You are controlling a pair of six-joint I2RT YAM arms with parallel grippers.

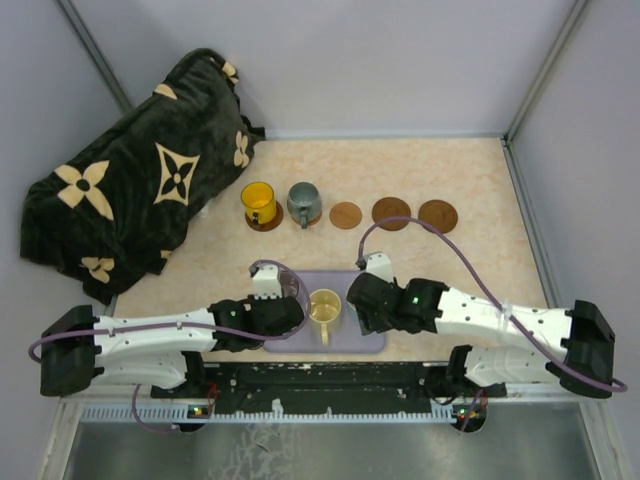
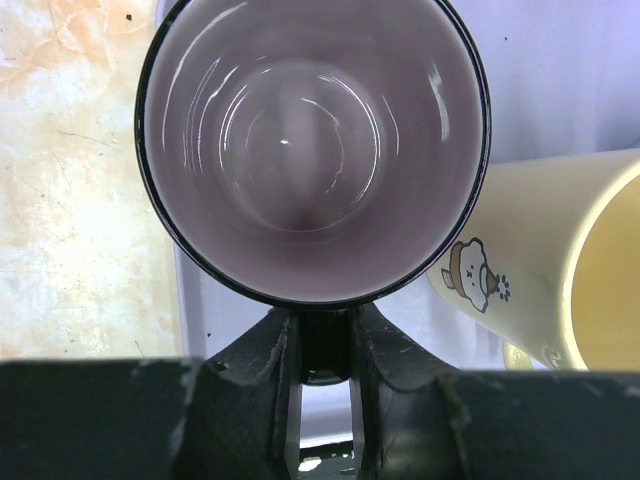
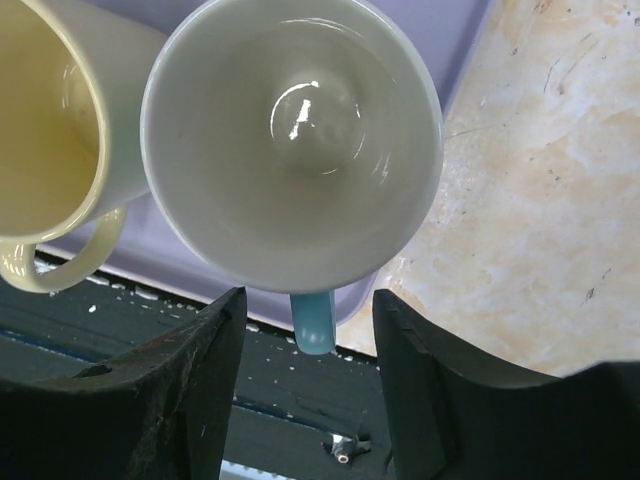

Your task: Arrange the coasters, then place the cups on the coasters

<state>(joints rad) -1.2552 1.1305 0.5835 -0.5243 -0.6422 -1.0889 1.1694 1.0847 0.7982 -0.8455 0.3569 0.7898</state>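
Near the table's front edge lies the lavender tray (image 1: 322, 279), and both arms reach over it. At the tray's left edge the left gripper (image 2: 325, 345) is clamped tight on the handle of the mauve-grey cup (image 2: 312, 150), which is upright with its mouth open to the wrist camera. Just beside it, in the tray's middle, stands the cream cup (image 1: 324, 306), its handle toward the front edge.

At the tray's right front corner is the white cup (image 3: 290, 140). Its light blue handle (image 3: 313, 322) lies between the fingers of the right gripper (image 3: 310, 308), which stand apart with a gap on each side, gripping nothing.

Toward the back edge a row runs left to right. First is the yellow cup (image 1: 258, 201), standing on the brown coaster (image 1: 266, 224), then the dark grey-green cup (image 1: 303, 202); whether a disc lies under that one I cannot tell. After them come the left bare coaster (image 1: 345, 215), the middle bare coaster (image 1: 391, 212) and the right bare coaster (image 1: 437, 215). A dark flowered blanket (image 1: 140, 190) fills the back left corner.
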